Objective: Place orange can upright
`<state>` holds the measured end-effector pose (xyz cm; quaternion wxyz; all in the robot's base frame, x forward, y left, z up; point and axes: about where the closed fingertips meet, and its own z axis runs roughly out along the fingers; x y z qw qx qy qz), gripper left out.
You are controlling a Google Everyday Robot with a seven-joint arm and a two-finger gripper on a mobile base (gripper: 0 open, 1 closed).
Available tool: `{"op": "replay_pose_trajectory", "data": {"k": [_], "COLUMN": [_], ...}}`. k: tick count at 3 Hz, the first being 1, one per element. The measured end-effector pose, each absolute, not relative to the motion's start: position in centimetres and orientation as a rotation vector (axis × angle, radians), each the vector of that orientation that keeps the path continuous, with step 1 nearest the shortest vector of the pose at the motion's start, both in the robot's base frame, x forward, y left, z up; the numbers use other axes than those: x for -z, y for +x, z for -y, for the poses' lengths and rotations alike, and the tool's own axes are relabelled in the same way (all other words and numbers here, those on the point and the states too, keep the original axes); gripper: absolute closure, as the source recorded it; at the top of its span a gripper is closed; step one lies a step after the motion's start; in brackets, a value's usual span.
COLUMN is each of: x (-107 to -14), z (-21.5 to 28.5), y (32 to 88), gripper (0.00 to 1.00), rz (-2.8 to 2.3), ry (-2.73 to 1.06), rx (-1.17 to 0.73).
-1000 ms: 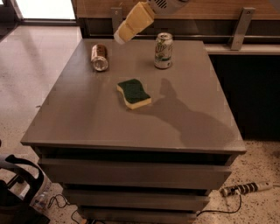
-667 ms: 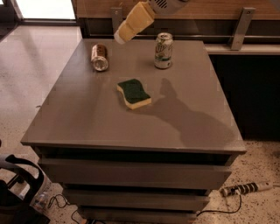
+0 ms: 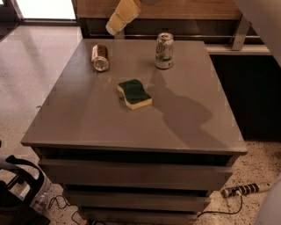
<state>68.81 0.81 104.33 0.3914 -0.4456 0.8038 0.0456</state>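
Orange can [image 3: 100, 57], one, sideways; one upright can [image 3: 164, 51], one sponge [image 3: 134, 93]; hand [image 3: 115, 27] above, grip unclear.

A grey tabletop [image 3: 88, 118] carries a white-and-green can [image 3: 164, 51], upright toward the far side and a little right of the middle. Nearer and to its left, about mid-tabletop, a sponge [image 3: 134, 93] lies flat with its green face up and its yellow body beneath, apart from the can. Below the tabletop are stacked drawer fronts [image 3: 131, 173]. A wood panel [image 3: 189, 9] runs along the far side, and the pincer [image 3: 115, 27] hangs before it, over the far-left edge. On the speckled floor [image 3: 26, 88], a power strip [image 3: 246, 190] with its cable lies near right.
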Motion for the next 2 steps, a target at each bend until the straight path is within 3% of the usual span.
{"op": "replay_pose_trajectory", "data": {"k": [2], "x": [-101.5], "z": [-3.6], "y": [72.5], "gripper": [0.00], "rz": [-2.140], "ry": [-1.137], "rx": [-0.097]}}
